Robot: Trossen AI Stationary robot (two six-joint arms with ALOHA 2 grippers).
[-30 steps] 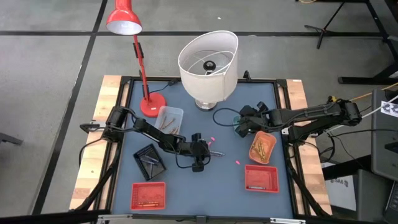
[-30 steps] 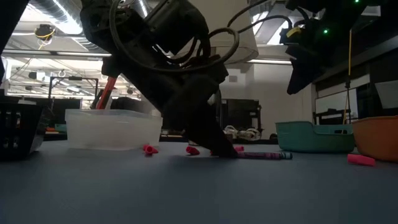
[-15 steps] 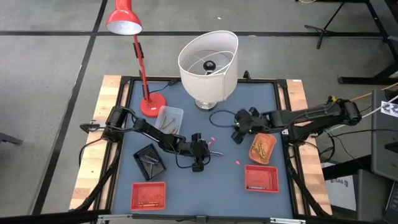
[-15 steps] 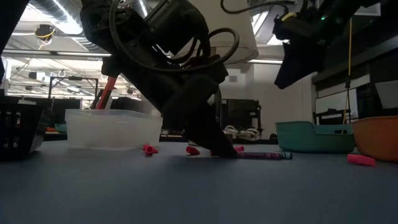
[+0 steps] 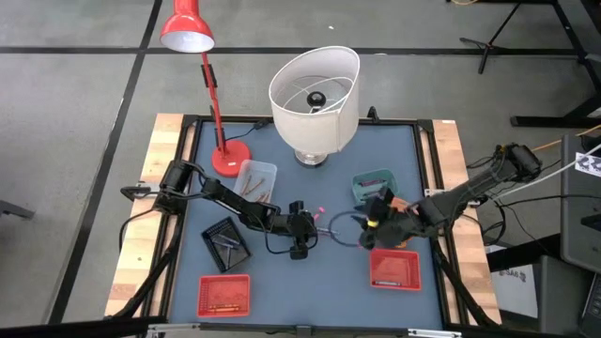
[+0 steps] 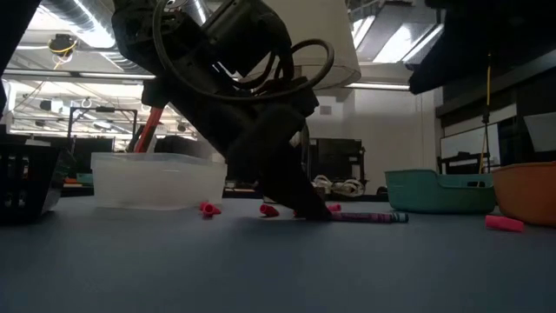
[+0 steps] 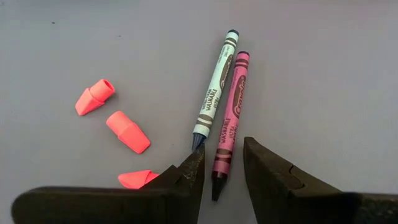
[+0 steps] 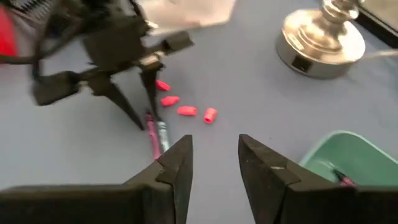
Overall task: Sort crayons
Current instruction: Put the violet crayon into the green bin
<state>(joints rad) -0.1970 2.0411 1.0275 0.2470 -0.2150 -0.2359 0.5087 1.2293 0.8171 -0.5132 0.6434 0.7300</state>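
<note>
Two crayons lie side by side on the blue-grey table, one magenta (image 7: pixel 229 118) and one teal-and-white (image 7: pixel 214 87); they also show in the low view (image 6: pixel 369 217). Several short pink stubs (image 7: pixel 127 132) lie beside them. My left gripper (image 7: pixel 224 149) is open and low at the table's middle (image 5: pixel 313 228). Its fingers stand on either side of the magenta crayon's dark tip. My right gripper (image 8: pixel 214 155) is open and empty, above the table just right of the left one (image 5: pixel 368 225). It faces the crayons and stubs (image 8: pixel 186 111). My left gripper comes at the crayons slanting down, its fingers along them. One fingertip (image 7: pixel 194 163) stands at the teal crayon's pointed end (image 7: pixel 198 142); I cannot tell whether it touches. The magenta crayon's tip (image 7: pixel 216 186) lies in the gap, flat on the table.
A teal tray (image 5: pixel 376 183) sits right of centre, and an orange tray (image 5: pixel 399 208) shows partly under the right arm. Red trays stand near right (image 5: pixel 394 269) and near left (image 5: pixel 223 293). A black tray (image 5: pixel 225 239), a clear tray (image 5: pixel 256 178) and two lamps (image 5: pixel 315 89) (image 5: pixel 230 158) are here too. One pink stub (image 6: pixel 506 223) lies apart.
My right gripper has swung from the teal tray toward the table's near edge and the left gripper, uncovering the teal tray and coming over the orange tray's side. My left gripper and the crayons have kept still.
</note>
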